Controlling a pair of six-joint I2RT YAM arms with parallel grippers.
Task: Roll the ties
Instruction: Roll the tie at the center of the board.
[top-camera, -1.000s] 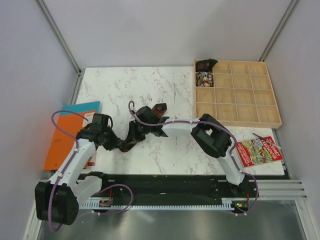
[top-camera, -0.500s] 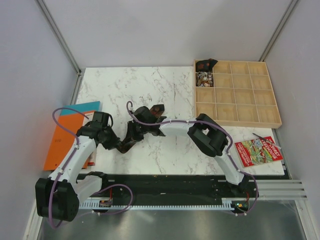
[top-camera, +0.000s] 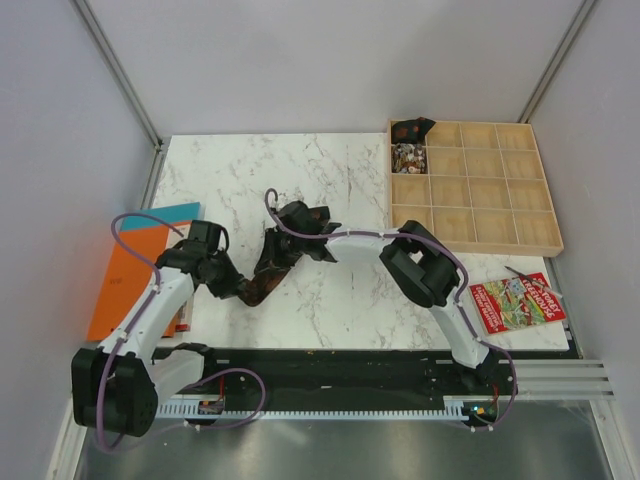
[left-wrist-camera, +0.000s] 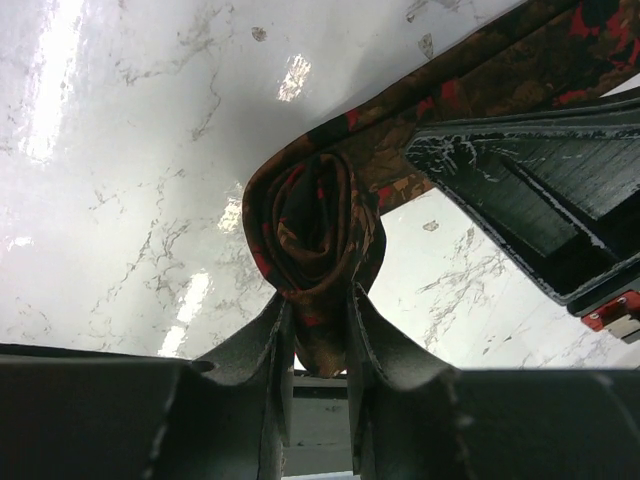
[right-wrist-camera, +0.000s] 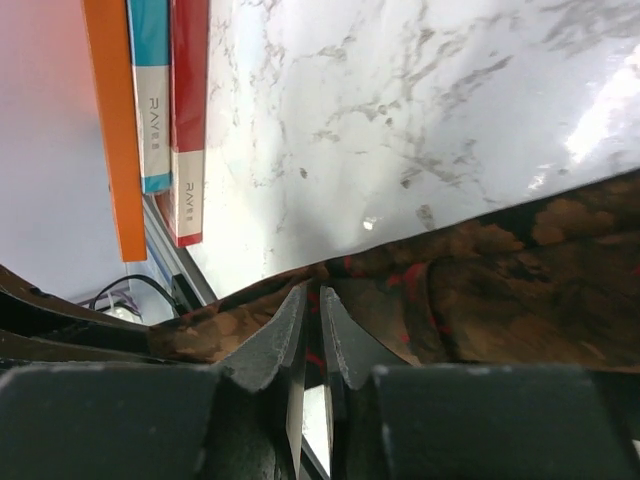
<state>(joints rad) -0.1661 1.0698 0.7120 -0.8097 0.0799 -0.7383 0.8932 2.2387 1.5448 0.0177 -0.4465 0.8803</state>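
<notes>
Brown tie (left-wrist-camera: 315, 215) roll pinched in left tool (left-wrist-camera: 318, 322); right tool (right-wrist-camera: 312, 306) clamps its strip.

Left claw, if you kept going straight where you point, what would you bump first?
The rolled-up tie, pinched right in the left claw; behind it probably the marble table, though depth is unclear.
</notes>
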